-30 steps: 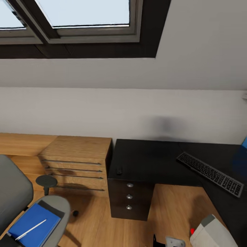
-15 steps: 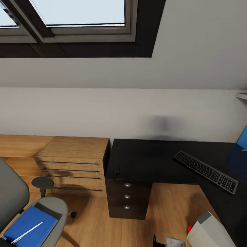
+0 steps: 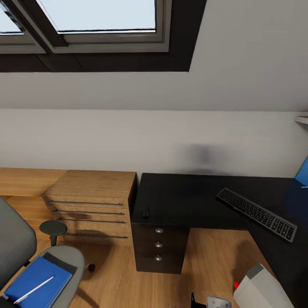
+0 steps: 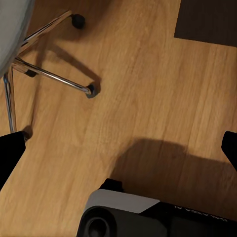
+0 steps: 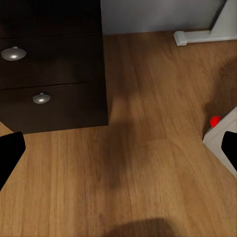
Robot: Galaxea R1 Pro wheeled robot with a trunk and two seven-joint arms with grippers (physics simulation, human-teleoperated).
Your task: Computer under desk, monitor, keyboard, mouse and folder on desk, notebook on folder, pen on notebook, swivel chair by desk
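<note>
A blue folder (image 3: 36,281) with the white-silver pen (image 3: 33,290) lying diagonally across it sits on the seat of the grey swivel chair (image 3: 17,252), low on the robot's left and well apart from the black counter (image 3: 188,201), where the keyboard (image 3: 256,214) lies slantwise near the right corner and the small mouse (image 3: 146,211) rests at the left front edge above the drawers. The left claw (image 4: 118,148) (fingertips spread wide at the wrist picture's edges, grasping nothing) hangs over bare floor beside the chair's chrome base (image 4: 44,74), making that arm the nearer one for the folder. The right claw (image 5: 118,148), equally spread and empty, faces the floor by the drawer unit (image 5: 49,69).
</note>
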